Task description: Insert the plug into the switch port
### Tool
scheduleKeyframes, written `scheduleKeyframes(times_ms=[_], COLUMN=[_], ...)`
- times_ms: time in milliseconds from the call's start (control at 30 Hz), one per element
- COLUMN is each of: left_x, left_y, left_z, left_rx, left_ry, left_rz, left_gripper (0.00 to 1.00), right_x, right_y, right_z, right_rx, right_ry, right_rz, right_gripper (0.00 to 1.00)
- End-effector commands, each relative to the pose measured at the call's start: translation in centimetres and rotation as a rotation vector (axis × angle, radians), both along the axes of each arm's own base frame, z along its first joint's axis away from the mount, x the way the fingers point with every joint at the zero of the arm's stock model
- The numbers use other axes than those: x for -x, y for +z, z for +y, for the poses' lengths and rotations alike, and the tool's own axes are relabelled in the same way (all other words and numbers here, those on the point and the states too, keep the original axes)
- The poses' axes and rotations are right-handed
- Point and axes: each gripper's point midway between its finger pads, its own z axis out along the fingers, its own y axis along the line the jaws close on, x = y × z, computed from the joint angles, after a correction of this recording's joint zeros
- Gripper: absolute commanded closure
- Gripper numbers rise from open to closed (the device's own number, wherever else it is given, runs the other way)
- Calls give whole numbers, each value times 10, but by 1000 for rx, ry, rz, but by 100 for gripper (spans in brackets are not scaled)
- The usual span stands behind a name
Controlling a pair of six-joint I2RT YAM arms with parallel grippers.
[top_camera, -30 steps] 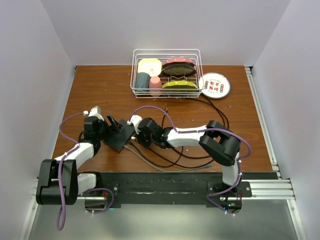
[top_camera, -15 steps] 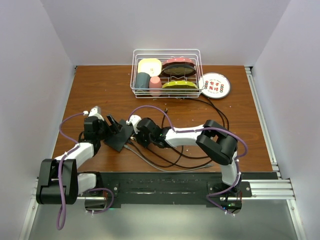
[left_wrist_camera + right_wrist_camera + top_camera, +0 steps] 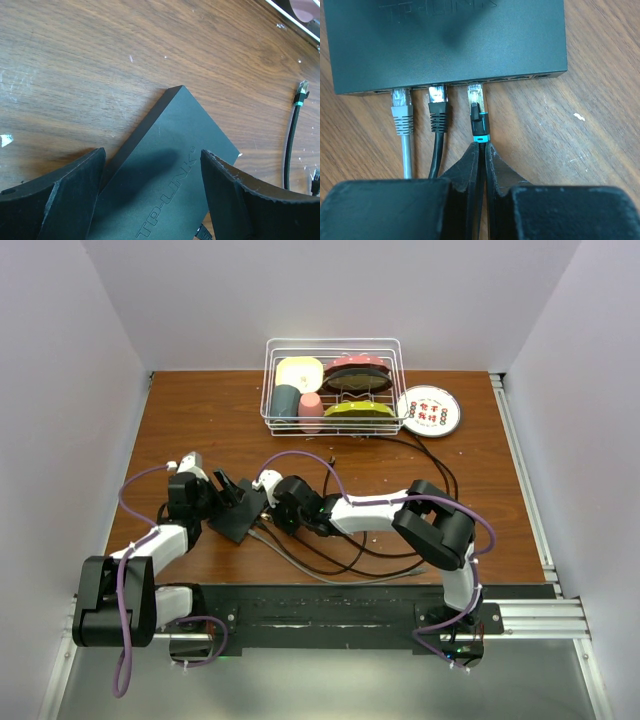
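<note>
Pinching almost fully closed, the right gripper (image 3: 484, 149) holds the plug (image 3: 478, 112) by its rear end, right at the teal band. The plug's thin black lead runs back between the two fingers. The plug's clear tip sits at the mouth of the third socket from the left in the right wrist view. How deep it sits cannot be told.

A gray cable (image 3: 403, 120) and a black cable (image 3: 439, 117) are plugged into the two sockets beside it. The sockets further right are unoccupied.

The switch (image 3: 238, 522) lies flat on the worktop (image 3: 500, 520), left of the middle and nearer the near edge than the far one. Its socket row faces the right arm.

The left gripper (image 3: 152, 160) is spread wide, with one finger over each side of the switch's lettered top. Whether the pads actually press on the box cannot be told.

A loose cable (image 3: 292, 135) with a teal-banded plug lies on the wood some way to the right of the switch.

At the far edge stands a wire basket (image 3: 335, 340) of coloured dishes, with a round white disc (image 3: 428, 410) touching its right side.
</note>
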Motion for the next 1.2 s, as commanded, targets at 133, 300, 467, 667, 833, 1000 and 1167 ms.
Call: scheduleKeyframes(times_ms=[133,300,467,667,833,1000,1167], left_x=[2,2,1,0,0,0,0], left_y=[-1,-2,-2,-1,1,1,1], left_z=[-6,-6,-6,-7,-8,-9,-10], left_rx=[5,5,5,7,10,11,14], left_ry=[-43,-43,-43,-49,-56,-63,-70], left_rz=[-11,-8,-11,-14,-21,-23,-27], left_gripper=[19,19,19,19,19,19,20], right_x=[-16,-14,-12,-10,-11,-12,-10], right_y=[58,63,57,39,35,41,46], right_z=[16,17,19,22,27,31,36], right_rx=[-133,-146,-150,-150,-170,-193,-217], right_ry=[-34,-28,-16,-10,-3,1,36], right_rz=[-91,-91,-78,-62,-64,-77,-86], right_gripper=[100,100,100,100,100,100,100])
